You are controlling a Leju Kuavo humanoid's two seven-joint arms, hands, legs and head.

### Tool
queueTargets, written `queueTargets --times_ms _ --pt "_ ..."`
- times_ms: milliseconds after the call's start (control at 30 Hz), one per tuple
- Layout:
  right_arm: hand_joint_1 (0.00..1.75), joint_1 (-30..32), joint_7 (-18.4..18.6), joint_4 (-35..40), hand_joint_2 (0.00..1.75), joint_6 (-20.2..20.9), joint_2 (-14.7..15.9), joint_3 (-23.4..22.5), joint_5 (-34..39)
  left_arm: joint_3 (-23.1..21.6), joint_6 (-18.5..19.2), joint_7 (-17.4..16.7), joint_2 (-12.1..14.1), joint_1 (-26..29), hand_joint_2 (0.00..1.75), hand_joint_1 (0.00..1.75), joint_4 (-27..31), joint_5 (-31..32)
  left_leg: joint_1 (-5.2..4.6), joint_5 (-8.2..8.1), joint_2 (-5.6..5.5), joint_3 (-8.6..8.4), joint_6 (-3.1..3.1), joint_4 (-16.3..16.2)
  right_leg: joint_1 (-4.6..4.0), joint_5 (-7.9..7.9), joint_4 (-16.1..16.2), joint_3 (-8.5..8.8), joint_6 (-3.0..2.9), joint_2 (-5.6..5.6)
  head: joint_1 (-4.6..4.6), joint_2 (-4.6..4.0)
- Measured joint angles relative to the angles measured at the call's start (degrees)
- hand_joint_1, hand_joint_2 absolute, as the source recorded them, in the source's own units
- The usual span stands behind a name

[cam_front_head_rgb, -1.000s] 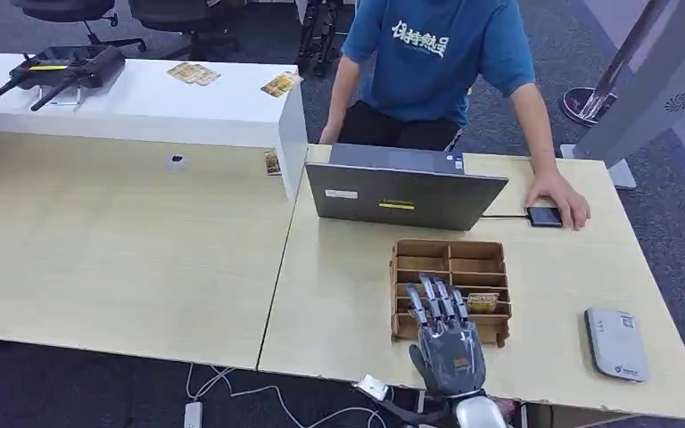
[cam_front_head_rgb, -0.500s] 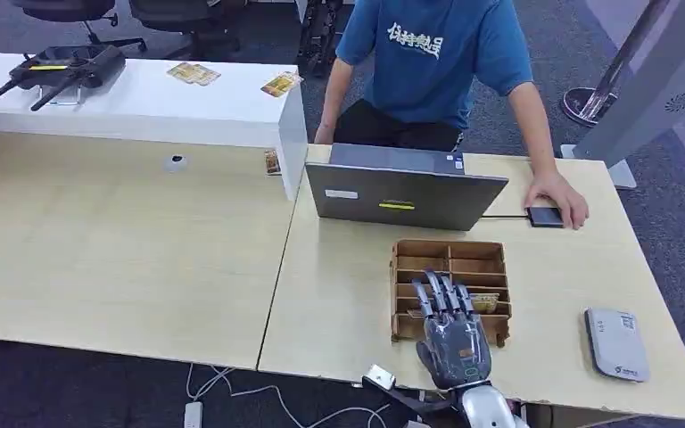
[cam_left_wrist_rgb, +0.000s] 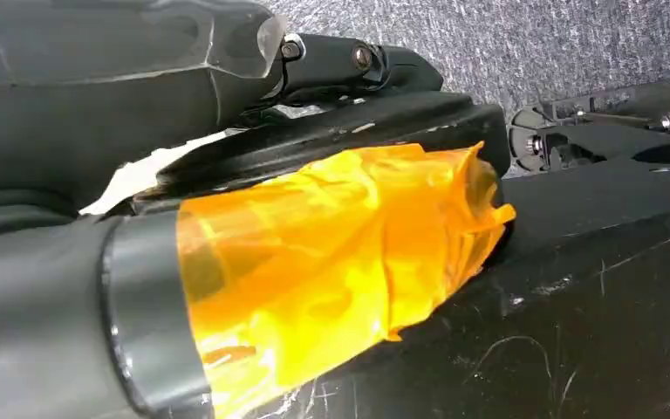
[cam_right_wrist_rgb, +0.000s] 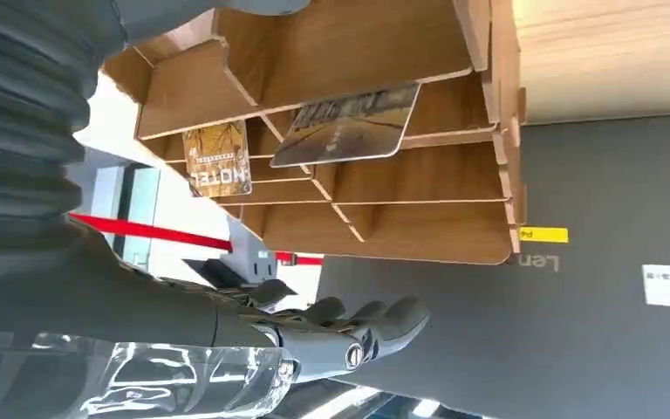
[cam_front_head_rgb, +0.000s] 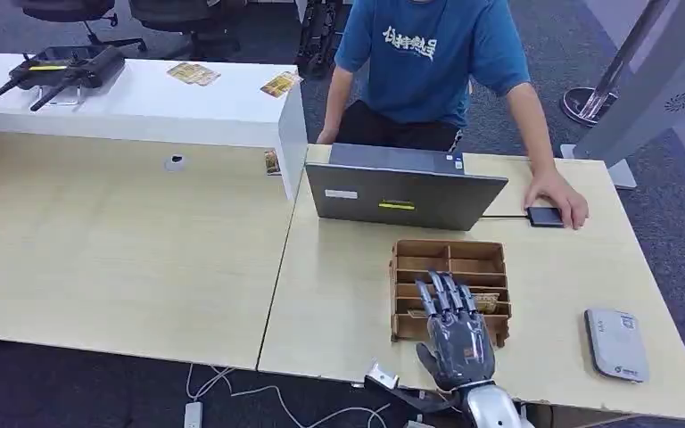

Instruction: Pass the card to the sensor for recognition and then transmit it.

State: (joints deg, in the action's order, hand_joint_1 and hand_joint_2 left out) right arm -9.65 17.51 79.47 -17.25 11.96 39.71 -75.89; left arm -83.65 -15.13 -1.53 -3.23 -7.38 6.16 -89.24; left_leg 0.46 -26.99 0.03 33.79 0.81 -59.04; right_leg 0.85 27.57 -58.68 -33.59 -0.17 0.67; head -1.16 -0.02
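Observation:
A brown wooden card rack (cam_front_head_rgb: 449, 259) stands on the table in front of the laptop. A patterned card (cam_front_head_rgb: 483, 301) lies in one of its near right slots; the right wrist view shows that card (cam_right_wrist_rgb: 346, 125) and a second card marked HOTEL (cam_right_wrist_rgb: 218, 157) in neighbouring slots. My right hand (cam_front_head_rgb: 453, 325) hovers over the rack's near rows with fingers (cam_right_wrist_rgb: 349, 336) straight and apart, holding nothing. A white flat reader (cam_front_head_rgb: 617, 343) lies on the table to the right. Dark fingers of my left hand (cam_left_wrist_rgb: 331, 57) hang beside my body; their pose is unclear.
A person in a blue shirt (cam_front_head_rgb: 433, 53) sits behind the grey laptop (cam_front_head_rgb: 406, 192), one hand on a small black device (cam_front_head_rgb: 545, 216). More cards (cam_front_head_rgb: 281, 85) and a black device with antennas (cam_front_head_rgb: 62, 67) lie on the white counter (cam_front_head_rgb: 143, 107) at the back left.
My right hand has drifted slightly to the right over the rack, fingers still spread. The cards have not moved.

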Motion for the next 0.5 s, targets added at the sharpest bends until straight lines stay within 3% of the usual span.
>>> queueTargets --times_ms 500 --pt "0.0 0.1 0.0 0.46 1.75 0.35 0.39 0.61 0.85 0.0 -0.02 0.02 0.0 0.0 0.0 0.0 0.0 -0.07 0.0 0.0 0.0 0.0 0.0 0.0 0.0 0.0 0.0 0.0 0.0 0.0 0.0 0.0"
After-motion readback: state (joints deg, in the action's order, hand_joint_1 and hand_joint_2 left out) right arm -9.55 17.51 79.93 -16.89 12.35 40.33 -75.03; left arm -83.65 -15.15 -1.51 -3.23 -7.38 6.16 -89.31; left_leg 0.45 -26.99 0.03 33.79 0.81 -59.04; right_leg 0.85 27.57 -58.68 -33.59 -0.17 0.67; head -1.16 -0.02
